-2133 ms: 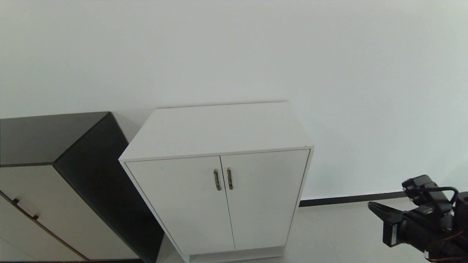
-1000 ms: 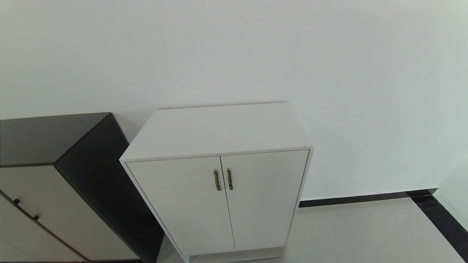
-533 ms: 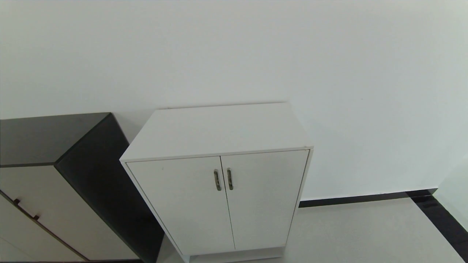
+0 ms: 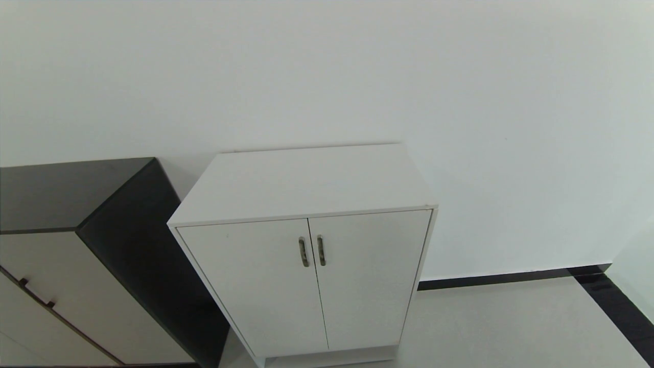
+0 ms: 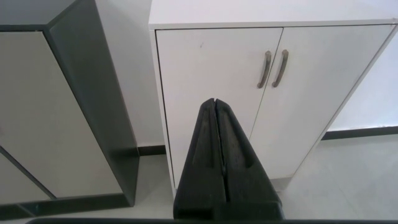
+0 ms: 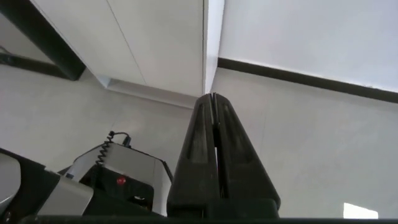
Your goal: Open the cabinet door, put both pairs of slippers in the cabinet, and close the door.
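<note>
A white two-door cabinet (image 4: 306, 255) stands against the wall with both doors closed; two bronze handles (image 4: 312, 251) sit side by side at the centre seam. In the left wrist view my left gripper (image 5: 214, 104) is shut and empty, held in front of the cabinet (image 5: 249, 87), a little way off its left door. In the right wrist view my right gripper (image 6: 213, 98) is shut and empty, low over the floor near the cabinet's bottom right corner (image 6: 202, 81).
A black-sided cabinet with pale drawer fronts (image 4: 76, 266) stands close on the white cabinet's left. A black skirting strip (image 4: 511, 278) runs along the wall. Open grey floor (image 4: 511, 327) lies to the right of the cabinet.
My right arm, seen at the head view's lower right 2.1 s ago, has dropped out of that view. The cabinet and its doors have not moved.
</note>
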You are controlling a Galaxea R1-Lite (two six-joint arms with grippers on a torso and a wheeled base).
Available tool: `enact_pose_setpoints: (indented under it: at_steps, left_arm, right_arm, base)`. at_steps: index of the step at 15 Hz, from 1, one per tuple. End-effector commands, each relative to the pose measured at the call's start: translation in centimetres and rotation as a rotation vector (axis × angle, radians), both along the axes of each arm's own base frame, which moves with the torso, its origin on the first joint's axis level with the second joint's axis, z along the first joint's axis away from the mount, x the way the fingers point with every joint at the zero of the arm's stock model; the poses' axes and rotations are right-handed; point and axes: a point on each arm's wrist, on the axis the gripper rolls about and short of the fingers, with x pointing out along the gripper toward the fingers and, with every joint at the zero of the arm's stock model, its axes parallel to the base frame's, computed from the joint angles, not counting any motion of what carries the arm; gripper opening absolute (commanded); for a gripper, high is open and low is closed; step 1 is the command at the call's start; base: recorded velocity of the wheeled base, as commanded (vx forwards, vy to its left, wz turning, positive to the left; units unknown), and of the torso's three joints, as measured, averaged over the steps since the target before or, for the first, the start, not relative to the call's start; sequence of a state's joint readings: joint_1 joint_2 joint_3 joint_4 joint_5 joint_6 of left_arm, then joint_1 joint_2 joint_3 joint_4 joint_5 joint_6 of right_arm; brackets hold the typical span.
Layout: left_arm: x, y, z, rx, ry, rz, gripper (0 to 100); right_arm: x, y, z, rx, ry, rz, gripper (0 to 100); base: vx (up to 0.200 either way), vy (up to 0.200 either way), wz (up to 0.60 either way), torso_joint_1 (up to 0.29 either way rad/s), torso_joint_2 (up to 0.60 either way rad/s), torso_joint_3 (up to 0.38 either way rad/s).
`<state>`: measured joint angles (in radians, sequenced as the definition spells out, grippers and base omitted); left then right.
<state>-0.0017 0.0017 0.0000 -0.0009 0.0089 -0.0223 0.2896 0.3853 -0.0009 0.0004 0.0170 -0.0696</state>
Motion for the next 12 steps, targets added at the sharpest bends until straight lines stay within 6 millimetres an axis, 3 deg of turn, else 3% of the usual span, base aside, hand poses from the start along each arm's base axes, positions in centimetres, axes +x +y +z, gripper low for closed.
enact_pose_setpoints:
  at_steps: [1,5,12]
  left_arm:
    - [0.0,0.0,0.0,-0.001,-0.001,0.0,0]
    - [0.0,0.0,0.0,-0.001,-0.001,0.0,0]
    - [0.0,0.0,0.0,-0.001,0.001,-0.001,0]
  right_arm:
    - [-0.2,-0.1,0.0,0.006,-0.022,-0.011,0]
    - [-1.4,-0.3,0.0,0.031,-0.182,-0.19,0]
    - [-2.2,-0.4,-0.1,0.051,-0.284,-0.21,0]
  base:
    - [0.0,0.0,0.0,0.0,0.0,0.0]
    - [0.0,0.0,0.0,0.0,0.0,0.0]
    - [0.0,0.0,0.0,0.0,0.0,0.0]
